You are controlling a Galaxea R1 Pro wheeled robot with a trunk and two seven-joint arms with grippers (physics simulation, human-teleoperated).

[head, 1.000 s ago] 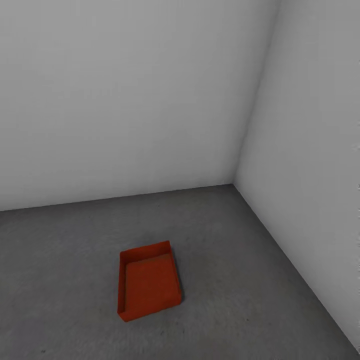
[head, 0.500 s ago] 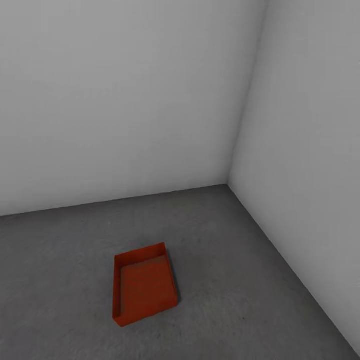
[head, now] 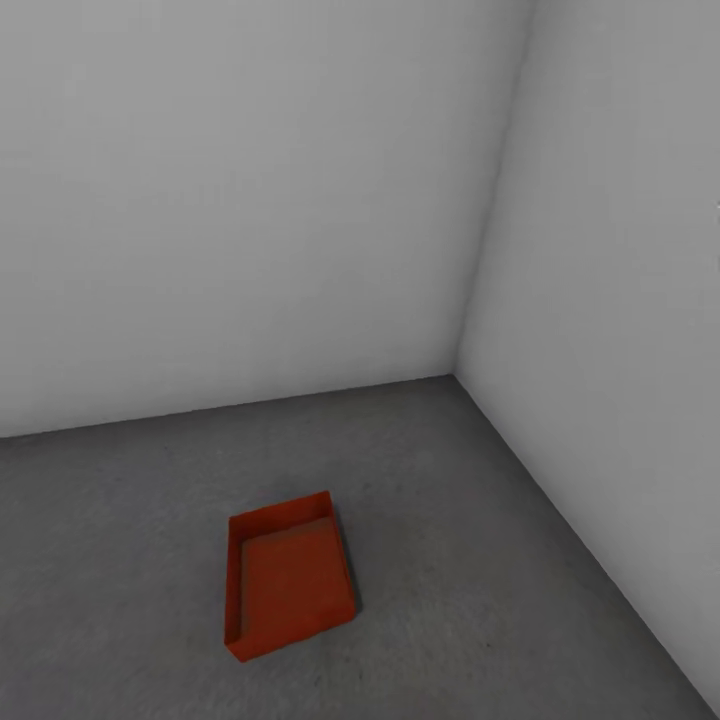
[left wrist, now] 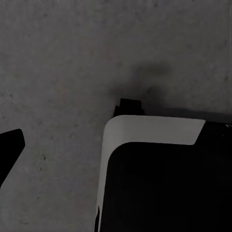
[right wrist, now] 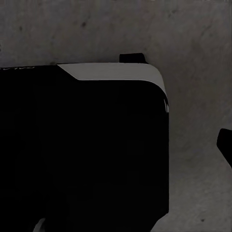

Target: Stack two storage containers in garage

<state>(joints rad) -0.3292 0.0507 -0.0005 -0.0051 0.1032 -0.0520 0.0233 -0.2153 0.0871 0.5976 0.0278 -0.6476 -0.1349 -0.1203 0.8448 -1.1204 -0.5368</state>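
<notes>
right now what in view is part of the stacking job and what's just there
Part of the job:
- storage container, orange-red, open top, empty, sitting flat on the floor
- floor, dark grey and rough

Just there:
- white walls meeting in a corner
- robot base, black and white, seen in the wrist views over the floor

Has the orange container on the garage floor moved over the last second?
No. The container shifts left together with the wall corner, so the camera turned; it sits the same way on the floor.

A bare garage corner: plain white walls (head: 250, 200), rough dark grey concrete floor (head: 480, 560).
</notes>
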